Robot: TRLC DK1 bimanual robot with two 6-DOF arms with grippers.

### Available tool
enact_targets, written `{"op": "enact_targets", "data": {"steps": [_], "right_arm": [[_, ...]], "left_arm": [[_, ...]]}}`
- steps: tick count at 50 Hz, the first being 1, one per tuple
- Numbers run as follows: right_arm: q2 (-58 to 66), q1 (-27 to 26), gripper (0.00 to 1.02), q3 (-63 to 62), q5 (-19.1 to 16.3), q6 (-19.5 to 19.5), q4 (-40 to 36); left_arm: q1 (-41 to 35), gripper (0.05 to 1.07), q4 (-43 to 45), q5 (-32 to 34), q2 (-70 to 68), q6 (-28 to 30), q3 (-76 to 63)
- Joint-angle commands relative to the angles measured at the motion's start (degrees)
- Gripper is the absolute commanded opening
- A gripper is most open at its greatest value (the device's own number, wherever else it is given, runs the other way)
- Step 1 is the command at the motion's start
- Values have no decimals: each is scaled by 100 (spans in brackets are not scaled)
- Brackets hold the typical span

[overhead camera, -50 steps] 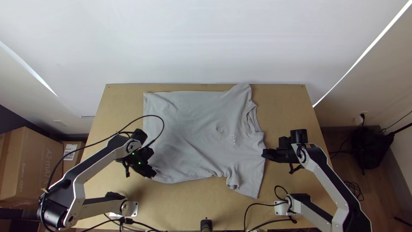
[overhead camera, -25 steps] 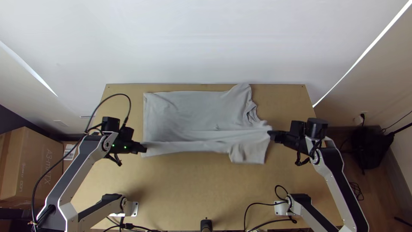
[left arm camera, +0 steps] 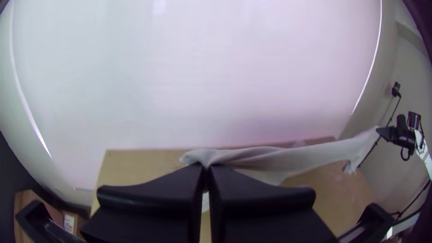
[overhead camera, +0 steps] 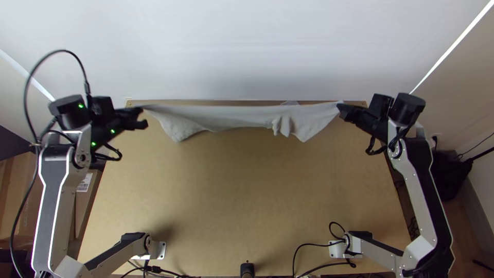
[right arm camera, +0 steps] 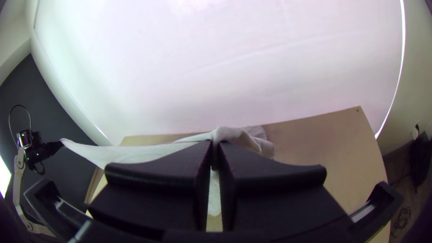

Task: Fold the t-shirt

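The t-shirt [overhead camera: 231,116] stretches taut between the left pincer [left arm camera: 206,166], clenched on one end, and the right pincer [right arm camera: 215,144], clamping the other; its long axis follows the surface's [overhead camera: 231,201] far edge, seemingly suited to laying down.

The site is an indoor room set up as a robot work cell, of lab or workshop type; whether the building is a home or an office cannot be determined. Two robot arms [overhead camera: 53,201] are based at the near side of a wooden bench [overhead camera: 231,195], facing a plain white wall [overhead camera: 247,46]. Cardboard boxes [overhead camera: 13,180] stand at frame left; wood-look flooring [overhead camera: 465,247] shows at lower right.
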Motion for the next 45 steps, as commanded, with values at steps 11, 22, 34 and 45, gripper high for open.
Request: {"op": "enact_targets", "data": {"steps": [11, 22, 34, 45], "right_arm": [[208, 84, 2, 1649, 884, 122, 1032], [173, 225, 2, 3020, 1447, 306, 1304], [-574, 409, 2, 3741, 1499, 359, 1295], [-1532, 524, 2, 3882, 1491, 640, 1111]], "left_arm": [[494, 8, 525, -305, 408, -502, 1805], [599, 8, 824, -595, 373, -660, 2878], [837, 8, 947, -683, -32, -651, 3572], [898, 8, 1308, -709, -1069, -651, 3607]]}}
